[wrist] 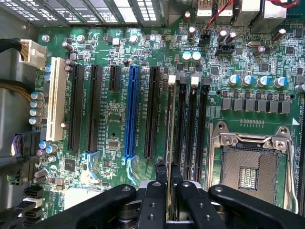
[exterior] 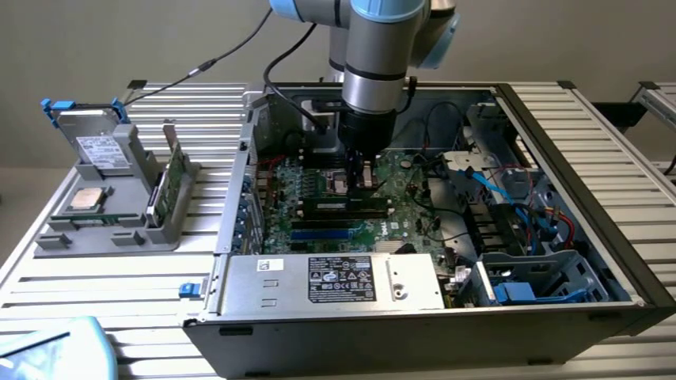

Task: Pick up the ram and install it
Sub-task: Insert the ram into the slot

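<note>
The ram point(wrist: 170, 119) shows edge-on as a thin pale line, standing on its long edge over the leftmost of the black memory slots point(wrist: 183, 124) on the green motherboard point(wrist: 114, 124). My gripper point(wrist: 167, 175) is shut on the ram near its middle, one black fingertip point(wrist: 160, 171) on each side. In the exterior view the gripper point(exterior: 363, 176) hangs straight down from the arm inside the open computer case point(exterior: 591, 158), low over the motherboard point(exterior: 317, 186) next to the processor socket point(exterior: 340, 180). I cannot tell whether the ram's lower edge is seated in the slot.
The open processor socket point(wrist: 248, 167) lies beside the memory slots, with black and blue expansion slots point(wrist: 131, 114) on the other side. The power supply point(exterior: 338, 281) and drive cages point(exterior: 528, 277) crowd the case. A grey parts tray point(exterior: 106, 218) with a silver chip point(exterior: 87, 198) stands at the exterior view's left.
</note>
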You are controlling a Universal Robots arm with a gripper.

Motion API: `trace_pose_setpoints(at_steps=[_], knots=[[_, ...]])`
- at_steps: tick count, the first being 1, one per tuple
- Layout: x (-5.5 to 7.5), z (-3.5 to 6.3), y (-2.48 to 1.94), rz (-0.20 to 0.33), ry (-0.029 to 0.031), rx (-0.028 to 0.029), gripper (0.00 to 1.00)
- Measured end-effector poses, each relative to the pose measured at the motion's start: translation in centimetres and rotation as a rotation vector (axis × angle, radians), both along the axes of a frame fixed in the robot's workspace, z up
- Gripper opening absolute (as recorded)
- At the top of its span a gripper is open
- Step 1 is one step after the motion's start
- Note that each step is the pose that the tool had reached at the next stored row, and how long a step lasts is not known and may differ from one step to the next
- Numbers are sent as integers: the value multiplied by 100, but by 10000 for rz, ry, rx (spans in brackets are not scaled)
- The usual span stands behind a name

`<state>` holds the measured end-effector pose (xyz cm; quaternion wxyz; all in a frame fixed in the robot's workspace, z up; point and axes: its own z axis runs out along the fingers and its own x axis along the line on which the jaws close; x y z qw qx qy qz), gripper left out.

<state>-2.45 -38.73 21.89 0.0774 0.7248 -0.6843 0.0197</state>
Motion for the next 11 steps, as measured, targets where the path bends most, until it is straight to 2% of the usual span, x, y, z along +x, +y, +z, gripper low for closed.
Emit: trace_pose_setpoints(at_steps=[11], knots=[[11, 0, -8, 33, 3, -1, 14]])
